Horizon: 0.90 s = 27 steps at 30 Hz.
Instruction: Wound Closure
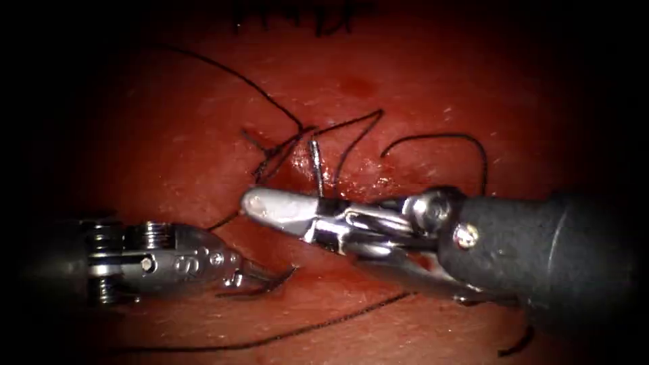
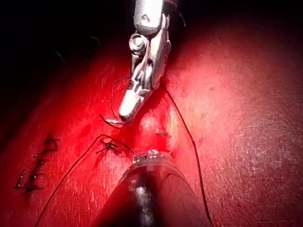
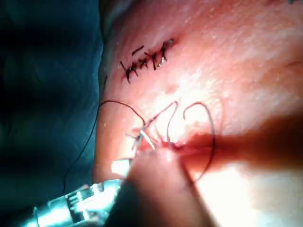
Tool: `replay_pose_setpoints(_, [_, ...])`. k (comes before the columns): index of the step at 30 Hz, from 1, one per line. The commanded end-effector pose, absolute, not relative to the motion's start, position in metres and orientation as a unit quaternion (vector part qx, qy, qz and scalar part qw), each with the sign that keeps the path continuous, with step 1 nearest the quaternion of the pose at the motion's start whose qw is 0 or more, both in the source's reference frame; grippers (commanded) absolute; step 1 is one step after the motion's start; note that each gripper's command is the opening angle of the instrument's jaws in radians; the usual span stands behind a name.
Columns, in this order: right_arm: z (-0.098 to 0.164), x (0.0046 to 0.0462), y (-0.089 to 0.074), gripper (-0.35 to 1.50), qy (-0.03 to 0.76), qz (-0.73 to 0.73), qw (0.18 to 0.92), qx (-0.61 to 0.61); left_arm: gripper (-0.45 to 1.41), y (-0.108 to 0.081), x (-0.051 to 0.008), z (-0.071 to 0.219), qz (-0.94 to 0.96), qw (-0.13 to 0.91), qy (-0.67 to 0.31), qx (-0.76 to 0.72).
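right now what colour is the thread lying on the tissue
Black. The thread stands out best in the endoscope view, looping over the red tissue.

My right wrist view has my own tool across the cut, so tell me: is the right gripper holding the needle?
Observer: No. The endoscope view has the right gripper shut in front of the needle, which rises behind it over the cut; where along its curve the two cross, I can't tell.
Operator: Is it in the tissue?
Observer: The upper end stands free; the rest is hidden.
Operator: And the left gripper?
Observer: Left of the cut, thread lying close by; whether it holds any, I can't tell.
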<state>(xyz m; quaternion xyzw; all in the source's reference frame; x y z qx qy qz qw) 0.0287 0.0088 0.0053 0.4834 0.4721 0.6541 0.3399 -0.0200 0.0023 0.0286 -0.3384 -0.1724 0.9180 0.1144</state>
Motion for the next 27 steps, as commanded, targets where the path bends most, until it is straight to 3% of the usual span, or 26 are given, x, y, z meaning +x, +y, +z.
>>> replay_pose_setpoints(1, [0.0061, 0.0289, 0.0092, 1.14, 0.477, 0.652, 0.346, 0.478, -0.45, 0.0022, -0.0204, 0.0290, 0.918, 0.111, -0.172, -0.340])
replay_pose_setpoints(2, [0.0065, 0.0278, 0.0101, 1.24, 0.490, 0.644, 0.353, 0.470, -0.40, 0.0026, -0.0200, 0.0286, 0.915, 0.108, -0.171, -0.350])
replay_pose_setpoints(11, [0.0077, 0.0223, 0.0125, 1.14, 0.511, 0.627, 0.393, 0.438, -0.20, 0.0028, -0.0200, 0.0263, 0.894, 0.047, -0.150, -0.420])
replay_pose_setpoints(14, [0.0078, 0.0221, 0.0125, 1.11, 0.512, 0.625, 0.395, 0.437, -0.11, 0.0030, -0.0203, 0.0260, 0.881, 0.040, -0.153, -0.447])
replay_pose_setpoints(27, [0.0087, 0.0223, 0.0118, 1.04, 0.515, 0.621, 0.401, 0.433, -0.08, 0.0050, -0.0217, 0.0264, 0.799, 0.060, -0.130, -0.584])
